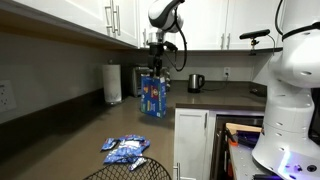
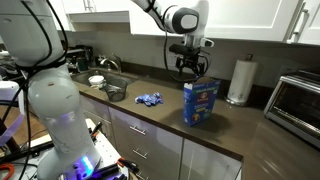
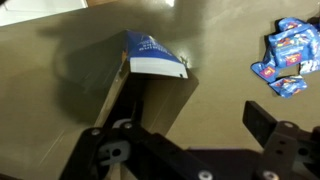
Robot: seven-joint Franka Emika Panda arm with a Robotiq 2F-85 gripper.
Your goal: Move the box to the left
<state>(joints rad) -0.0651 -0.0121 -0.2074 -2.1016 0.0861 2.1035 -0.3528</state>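
In an exterior view, the box (image 1: 153, 95) stands up on the dark counter (image 1: 215, 103), near the paper towel roll (image 1: 113, 83). The gripper (image 1: 156, 62) hangs just above it.

In an exterior view, the gripper (image 2: 190, 68) is over the box (image 2: 200, 101) with its fingers spread apart, holding nothing. Small blue packets (image 2: 150, 97) lie near the sink (image 2: 114, 91).

In the wrist view, the box (image 3: 152, 62) sits below, under the left finger. The packets (image 3: 287, 58) lie off to one side.
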